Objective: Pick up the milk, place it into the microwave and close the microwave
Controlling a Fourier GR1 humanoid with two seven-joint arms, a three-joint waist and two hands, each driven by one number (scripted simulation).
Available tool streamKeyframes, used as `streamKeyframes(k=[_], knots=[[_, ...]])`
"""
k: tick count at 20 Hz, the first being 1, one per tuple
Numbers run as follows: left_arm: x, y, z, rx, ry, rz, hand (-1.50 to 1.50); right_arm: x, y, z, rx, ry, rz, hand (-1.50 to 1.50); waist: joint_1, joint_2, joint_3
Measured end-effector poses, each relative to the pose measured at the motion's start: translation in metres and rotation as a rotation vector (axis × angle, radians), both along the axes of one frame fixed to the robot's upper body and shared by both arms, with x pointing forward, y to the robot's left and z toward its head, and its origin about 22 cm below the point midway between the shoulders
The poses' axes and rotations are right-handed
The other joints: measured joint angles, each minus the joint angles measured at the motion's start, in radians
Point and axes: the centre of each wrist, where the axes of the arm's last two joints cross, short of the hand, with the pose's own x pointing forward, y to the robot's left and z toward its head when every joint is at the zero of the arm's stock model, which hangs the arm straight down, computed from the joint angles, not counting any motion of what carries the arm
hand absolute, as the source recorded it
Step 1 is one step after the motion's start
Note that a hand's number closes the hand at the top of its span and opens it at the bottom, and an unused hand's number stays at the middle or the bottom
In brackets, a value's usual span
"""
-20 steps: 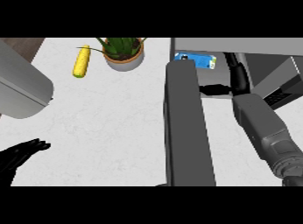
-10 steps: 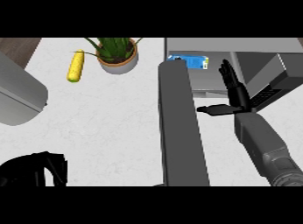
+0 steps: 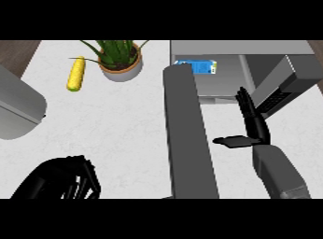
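The blue and white milk carton (image 3: 197, 66) lies inside the open microwave (image 3: 261, 79) at the back right. The microwave's grey door (image 3: 188, 135) swings out toward me, seen edge-on down the middle. My right hand (image 3: 251, 125) is open, fingers straight and pointing away, thumb out to the left, just right of the door and in front of the microwave's opening. It holds nothing. My left hand (image 3: 61, 179) shows at the lower left with its fingers curled and nothing in it.
A potted green plant (image 3: 119, 60) stands at the back centre, with a yellow corn cob (image 3: 76, 73) to its left. A large grey rounded object (image 3: 9, 105) fills the left edge. White counter (image 3: 109, 126) lies between my left hand and the door.
My right hand has drawn back from the milk and the microwave's opening toward me. The left hand has moved to the right and curled. The view has shifted slightly.
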Motion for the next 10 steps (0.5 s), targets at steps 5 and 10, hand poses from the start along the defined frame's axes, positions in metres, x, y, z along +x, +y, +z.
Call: streamKeyframes(k=[5, 10], knots=[[0.015, -0.034, -0.002, 0.035, -0.009, -0.031, 1.50, -0.034, -0.022, -0.017, 0.002, 0.020, -0.027, -1.50, -0.015, -0.003, -0.001], [0.039, -0.062, -0.012, 0.098, -0.041, -0.098, 1.50, -0.062, -0.051, -0.018, -0.008, 0.013, -0.045, -1.50, -0.023, -0.003, -0.001]])
